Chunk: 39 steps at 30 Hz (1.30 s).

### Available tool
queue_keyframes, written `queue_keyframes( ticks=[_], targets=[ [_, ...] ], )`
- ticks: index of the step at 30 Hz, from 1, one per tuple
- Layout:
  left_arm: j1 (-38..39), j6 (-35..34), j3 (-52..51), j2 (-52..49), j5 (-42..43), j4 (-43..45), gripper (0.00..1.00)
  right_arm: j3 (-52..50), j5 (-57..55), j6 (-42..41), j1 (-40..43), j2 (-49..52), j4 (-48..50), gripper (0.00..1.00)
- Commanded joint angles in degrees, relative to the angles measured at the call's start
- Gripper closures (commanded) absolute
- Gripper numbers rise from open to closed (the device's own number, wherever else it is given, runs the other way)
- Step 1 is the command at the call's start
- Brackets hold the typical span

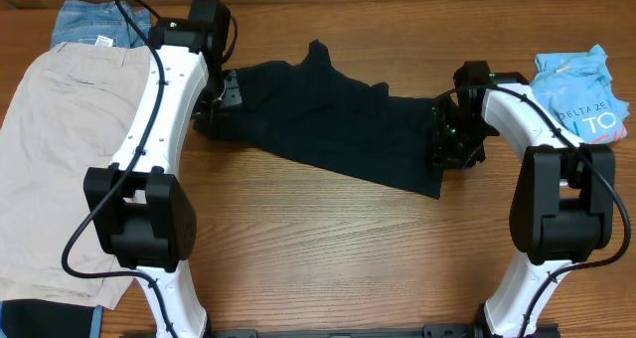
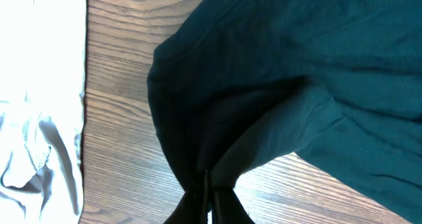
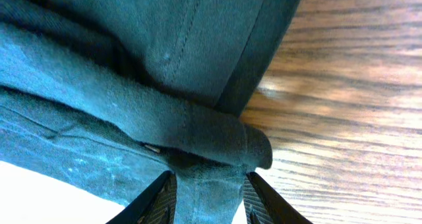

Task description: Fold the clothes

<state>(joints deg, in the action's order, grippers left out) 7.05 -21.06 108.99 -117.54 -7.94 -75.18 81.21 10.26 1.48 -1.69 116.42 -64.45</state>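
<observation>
The black T-shirt lies stretched across the middle of the wooden table between my two grippers. My left gripper is at its left end, shut on a pinched bunch of the black fabric, which fans out from the tips. At the shirt's right edge my right gripper is part open around a thick folded hem, and the cloth fills the gap between its fingers. Only the left end looks lifted. No chest logo shows.
Beige shorts cover the table's left side, and their pale cloth shows beside the left gripper. Blue denim lies at the far left corner. A light-blue printed tee sits crumpled at the right edge.
</observation>
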Motion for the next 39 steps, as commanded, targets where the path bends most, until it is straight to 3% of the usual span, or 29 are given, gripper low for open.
queue_keyframes(
  ticks=[1,22,33,39],
  targets=[
    [0.07,0.11,-0.46,-0.15,0.07,0.07,0.96,-0.28,-0.15,-0.26,-0.13,0.09,0.57,0.63],
    [0.07,0.33,-0.46,-0.15,0.09,0.26,0.96,-3.91,-0.33,-3.06,-0.17,0.28,4.39,0.64],
    [0.07,0.31,-0.46,-0.15,0.09,0.26,0.96,-3.32,-0.61,-3.08,-0.07,0.20,3.65,0.83],
    [0.07,0.33,-0.46,-0.15,0.07,0.24,0.96,-0.94,-1.68,-3.85,-0.07,-1.16,0.94,0.87]
  ],
)
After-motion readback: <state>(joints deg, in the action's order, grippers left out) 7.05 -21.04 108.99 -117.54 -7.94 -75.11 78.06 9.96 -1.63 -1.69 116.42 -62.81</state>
